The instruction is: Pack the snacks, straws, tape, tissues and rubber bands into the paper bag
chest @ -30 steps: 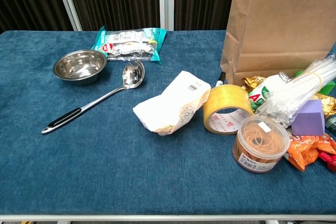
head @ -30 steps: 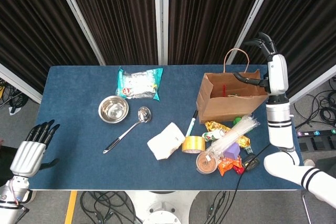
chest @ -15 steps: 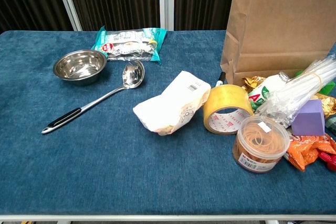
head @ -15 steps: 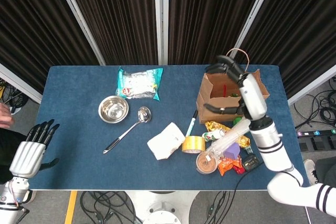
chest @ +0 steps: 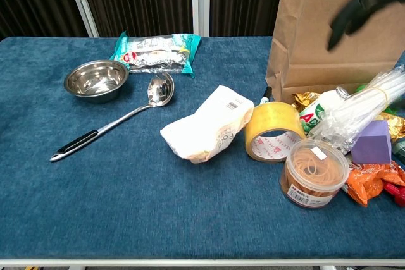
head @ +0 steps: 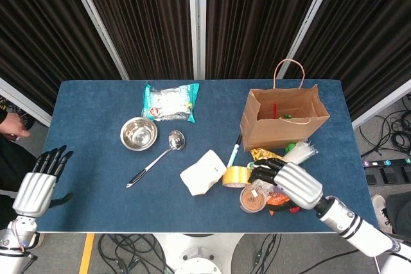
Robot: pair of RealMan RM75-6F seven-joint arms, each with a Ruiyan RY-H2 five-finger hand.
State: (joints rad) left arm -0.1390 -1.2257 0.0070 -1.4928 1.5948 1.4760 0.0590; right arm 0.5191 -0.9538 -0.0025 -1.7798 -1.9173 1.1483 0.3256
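The brown paper bag (head: 282, 119) (chest: 329, 30) stands upright at the back right, with a few items inside. In front of it lie the yellow tape roll (head: 236, 176) (chest: 272, 132), the white tissue pack (head: 203, 172) (chest: 209, 124), the tub of rubber bands (head: 252, 199) (chest: 313, 172), the bundled straws (head: 299, 153) (chest: 361, 109) and orange snack packets (chest: 373, 183). My right hand (head: 286, 181) (chest: 361, 6) hovers over this pile, fingers apart, holding nothing. My left hand (head: 38, 184) hangs off the table's left edge, fingers spread and empty.
A teal snack bag (head: 170, 102) (chest: 155, 52) lies at the back centre. A steel bowl (head: 139, 133) (chest: 96, 79) and a ladle (head: 156, 157) (chest: 114, 124) sit left of centre. A purple block (chest: 371, 142) and a marker (head: 234, 150) lie among the pile.
My right hand has swung down from above the paper bag to the pile of items at the front right. The left hand and the objects have not moved.
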